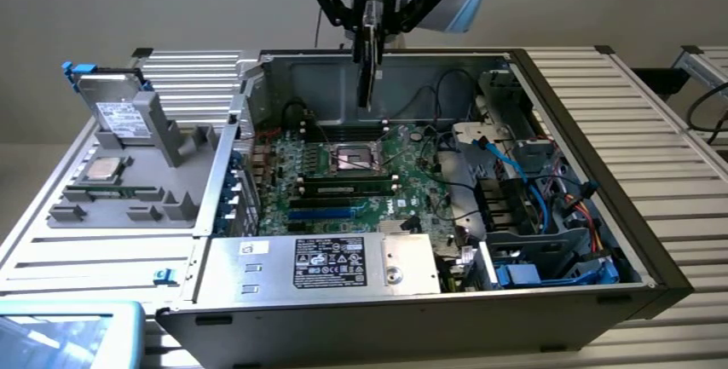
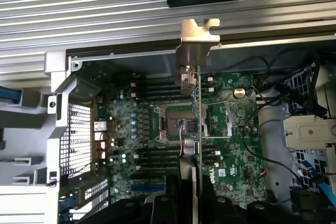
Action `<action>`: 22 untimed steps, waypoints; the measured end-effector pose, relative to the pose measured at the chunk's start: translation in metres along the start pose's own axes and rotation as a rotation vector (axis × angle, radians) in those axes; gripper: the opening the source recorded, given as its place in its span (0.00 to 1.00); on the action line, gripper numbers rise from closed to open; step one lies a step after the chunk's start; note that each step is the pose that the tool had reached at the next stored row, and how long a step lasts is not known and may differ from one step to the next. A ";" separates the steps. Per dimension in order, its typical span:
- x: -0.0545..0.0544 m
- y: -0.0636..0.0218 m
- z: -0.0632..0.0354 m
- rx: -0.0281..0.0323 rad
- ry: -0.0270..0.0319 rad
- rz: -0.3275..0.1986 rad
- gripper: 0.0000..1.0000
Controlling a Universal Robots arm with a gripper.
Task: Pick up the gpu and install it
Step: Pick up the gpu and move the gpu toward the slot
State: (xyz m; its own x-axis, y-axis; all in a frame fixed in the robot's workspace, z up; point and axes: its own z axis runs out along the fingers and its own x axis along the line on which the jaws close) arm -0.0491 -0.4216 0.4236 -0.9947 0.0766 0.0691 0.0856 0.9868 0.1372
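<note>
My gripper (image 1: 373,21) hangs above the open computer case and is shut on the gpu (image 1: 366,71), which it holds upright and edge-on. The card's lower end reaches down toward the rear of the green motherboard (image 1: 387,183) without touching it. In the wrist view the gpu (image 2: 199,129) appears as a thin green edge running from my dark fingers (image 2: 181,203) out to its silver bracket (image 2: 198,38). Behind the card lies the motherboard (image 2: 233,135) with its CPU socket (image 2: 167,124).
The case (image 1: 569,109) lies open on a slatted aluminium table (image 1: 654,113). A power supply (image 1: 330,262) sits at its near end, drive bays and cables (image 1: 534,207) at the exterior view's right. A grey parts fixture (image 1: 125,186) with a hard drive (image 1: 118,113) stands at the left.
</note>
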 end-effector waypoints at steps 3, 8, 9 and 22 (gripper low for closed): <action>0.000 0.0000 0.0000 0.0000 -0.0005 0.000 0.29; -0.001 0.0000 0.0000 0.0009 -0.0293 -0.061 0.29; -0.001 0.0000 0.0001 0.0014 -0.0324 -0.078 0.29; -0.001 -0.0003 0.0018 0.0124 -0.0016 -0.311 0.29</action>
State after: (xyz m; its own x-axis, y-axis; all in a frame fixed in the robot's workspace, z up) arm -0.0486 -0.4216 0.4217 -0.9730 -0.2295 0.0241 -0.2241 0.9645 0.1395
